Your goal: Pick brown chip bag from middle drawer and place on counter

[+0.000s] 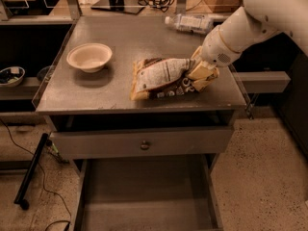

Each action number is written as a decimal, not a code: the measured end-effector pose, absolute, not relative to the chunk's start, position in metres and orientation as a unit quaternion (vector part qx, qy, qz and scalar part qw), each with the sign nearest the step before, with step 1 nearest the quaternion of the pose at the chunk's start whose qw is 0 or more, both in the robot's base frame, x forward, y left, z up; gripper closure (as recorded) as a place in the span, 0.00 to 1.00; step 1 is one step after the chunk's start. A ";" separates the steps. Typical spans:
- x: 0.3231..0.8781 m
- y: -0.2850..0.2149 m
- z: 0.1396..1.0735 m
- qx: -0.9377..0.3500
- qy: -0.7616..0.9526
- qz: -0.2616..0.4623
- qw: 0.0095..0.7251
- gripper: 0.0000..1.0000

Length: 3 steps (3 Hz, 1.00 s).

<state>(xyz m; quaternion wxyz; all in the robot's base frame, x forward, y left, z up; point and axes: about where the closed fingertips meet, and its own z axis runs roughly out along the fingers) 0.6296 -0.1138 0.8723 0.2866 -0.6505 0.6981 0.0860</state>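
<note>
Sideways on the counter (96, 90) lies the crinkly brown chip bag (161, 76), white label up, gripper (202, 77) letting go of one end.

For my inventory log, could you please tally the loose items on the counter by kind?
Brown chip bag: 1, with the gripper at its right-hand end in the picture
Bowl: 1
Clear plastic bottle: 1
Total: 3
</note>
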 end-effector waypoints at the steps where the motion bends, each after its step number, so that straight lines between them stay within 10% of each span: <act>1: 0.630 -0.114 0.872 -0.650 0.698 0.086 0.287 0.34; 3: 0.630 -0.114 0.872 -0.650 0.698 0.086 0.287 0.00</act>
